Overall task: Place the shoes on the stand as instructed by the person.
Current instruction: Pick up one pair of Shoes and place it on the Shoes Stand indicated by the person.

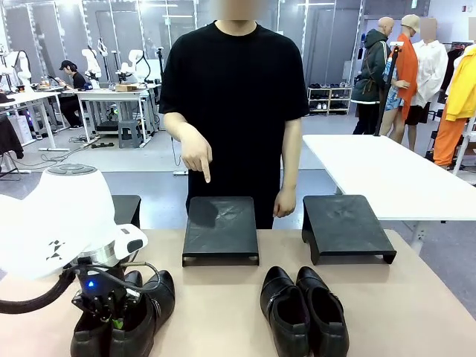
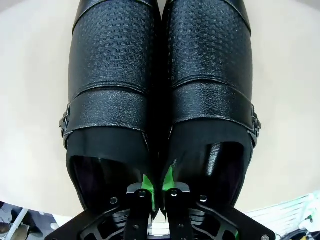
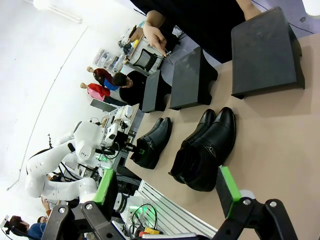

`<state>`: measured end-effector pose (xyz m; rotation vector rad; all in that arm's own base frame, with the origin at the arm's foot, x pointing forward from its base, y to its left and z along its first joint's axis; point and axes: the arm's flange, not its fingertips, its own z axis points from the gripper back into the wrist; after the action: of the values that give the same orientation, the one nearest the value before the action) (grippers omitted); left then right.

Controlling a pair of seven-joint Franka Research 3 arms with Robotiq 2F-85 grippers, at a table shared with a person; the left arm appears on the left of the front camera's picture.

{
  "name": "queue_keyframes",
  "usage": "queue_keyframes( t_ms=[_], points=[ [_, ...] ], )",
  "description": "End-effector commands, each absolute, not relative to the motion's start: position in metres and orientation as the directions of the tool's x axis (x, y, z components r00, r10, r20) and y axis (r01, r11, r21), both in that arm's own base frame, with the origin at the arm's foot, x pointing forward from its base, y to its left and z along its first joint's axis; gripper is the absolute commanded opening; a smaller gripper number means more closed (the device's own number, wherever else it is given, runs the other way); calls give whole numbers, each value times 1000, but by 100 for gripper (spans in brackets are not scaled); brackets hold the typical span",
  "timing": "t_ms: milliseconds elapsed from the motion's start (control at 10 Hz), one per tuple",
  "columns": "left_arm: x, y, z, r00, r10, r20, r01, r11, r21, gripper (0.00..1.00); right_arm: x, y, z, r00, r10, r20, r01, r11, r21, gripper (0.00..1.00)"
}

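Currently the left gripper (image 2: 156, 189) is seen lowered into the left pair of shoes (image 2: 160, 90), with one finger in each shoe's opening. Its green pads (image 2: 145, 183) are pressed together on the two inner walls that meet between the shoes, so both are pinched at once. This pair is placed side by side and touching at the near left of the table (image 1: 416, 297), with the toes turned toward the person (image 1: 234, 89). The soles are still on the tabletop.

The right pair of shoes (image 1: 303, 309) is set on the table near the middle, also side by side with toes toward the far edge, and is touched by nothing. The right gripper (image 3: 166, 182) is held above the table with its fingers spread wide, and nothing is gripped between them.

Three black stands are lined up along the far edge. The left stand (image 1: 128, 208) is partly hidden behind the white arm, the middle stand (image 1: 221, 230) sits beyond the gap between the two pairs, and the right stand (image 1: 347, 227) sits beyond the right pair.

The person's pointing hand (image 1: 195, 149) is held above the middle stand, with the index finger stretched downward at it and the other fingers folded in. The other hand (image 1: 284, 202) is hung loosely curled at the side, between the middle and right stands.
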<state>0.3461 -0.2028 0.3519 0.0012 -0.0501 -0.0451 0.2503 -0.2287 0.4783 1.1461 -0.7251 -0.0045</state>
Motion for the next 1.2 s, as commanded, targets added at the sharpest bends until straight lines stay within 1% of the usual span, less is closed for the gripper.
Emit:
queue_keyframes(
  t_ms=[0,100,200,400,600,800,900,1000,1100],
  points=[
    [351,-207,353,997,-37,66,38,999,-17,0,251,-230,480,764,-359,536,-373,432,821,100],
    [351,-207,369,993,-38,109,38,999,1,0,251,-230,480,764,-359,536,-373,432,821,100],
    [351,-205,396,989,-11,144,16,999,-32,0,251,-230,480,764,-359,536,-373,432,821,100],
    [346,-202,437,983,-26,181,33,999,-38,0,251,-230,480,764,-359,536,-373,432,821,100],
    [343,-200,465,981,-37,188,48,997,-54,0,251,-230,480,764,-359,536,-373,432,821,100],
    [342,-201,473,978,-35,204,47,997,-54,0,251,-230,480,764,-359,536,-373,432,821,100],
    [338,-200,474,973,-75,217,81,997,-17,0,251,-230,480,764,-359,536,-373,432,821,100],
    [341,-202,468,978,-28,207,37,999,-40,0,251,-230,480,764,-359,536,-373,432,821,100],
    [341,-202,468,978,-28,207,37,999,-40,0,251,-230,480,764,-359,536,-373,432,821,100]
  ],
)
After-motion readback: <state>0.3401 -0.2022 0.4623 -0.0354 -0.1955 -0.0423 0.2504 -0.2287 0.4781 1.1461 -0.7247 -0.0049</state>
